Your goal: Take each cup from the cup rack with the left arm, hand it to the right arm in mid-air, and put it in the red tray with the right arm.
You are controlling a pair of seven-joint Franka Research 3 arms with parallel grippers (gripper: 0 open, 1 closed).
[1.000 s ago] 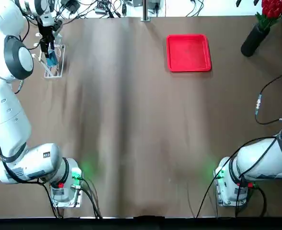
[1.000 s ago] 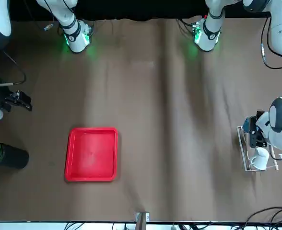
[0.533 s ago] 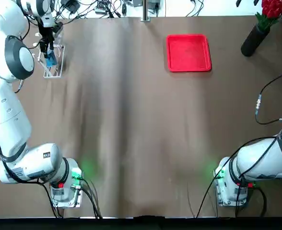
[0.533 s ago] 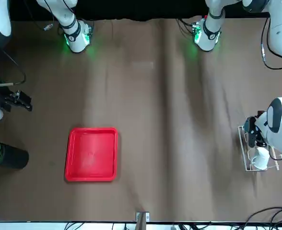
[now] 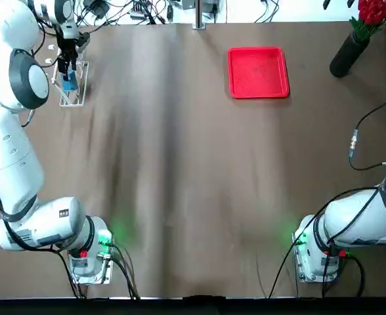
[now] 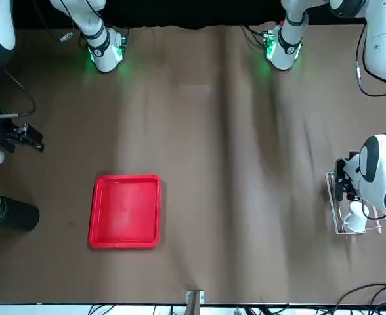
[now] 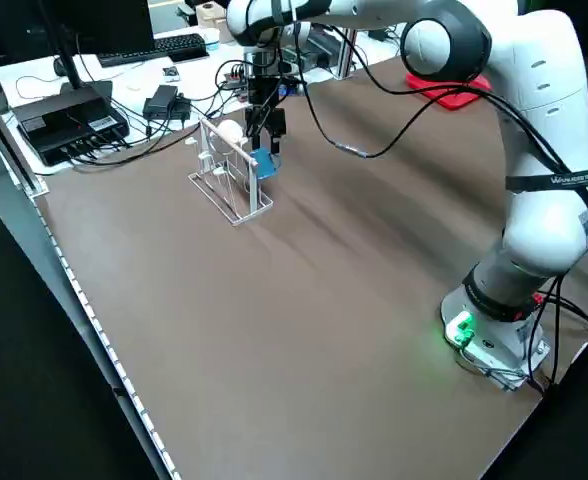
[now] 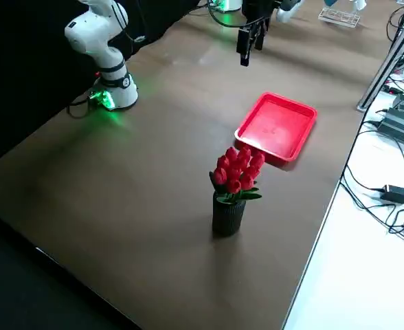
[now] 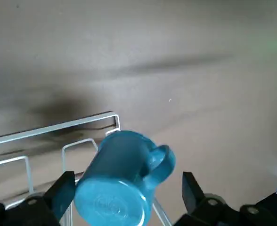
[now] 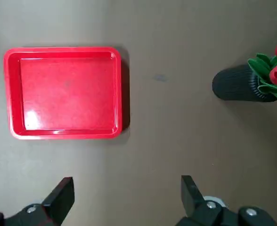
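The wire cup rack (image 5: 75,100) (image 7: 230,196) stands at the table's far left corner. A blue cup (image 9: 122,181) (image 7: 265,163) hangs on it, base towards the wrist camera and handle to one side. My left gripper (image 9: 126,182) (image 5: 67,65) is open, with the blue cup between its fingers; one finger is close to the cup's body and the other stands off from the handle. The white cup (image 6: 354,212) (image 7: 229,131) hangs at the rack's other end. The red tray (image 5: 258,72) (image 10: 65,92) lies bare. My right gripper (image 10: 126,197) (image 8: 249,47) hovers open near the tray, holding nothing.
A dark vase of red tulips (image 5: 352,49) (image 8: 229,203) stands at the far right corner, beside the tray. Cables and electronics (image 7: 84,120) lie beyond the table's far edge behind the rack.
My left gripper has shifted slightly across the rack towards the table's middle; in the front view the wrist now covers the blue cup. The right arm has not moved.
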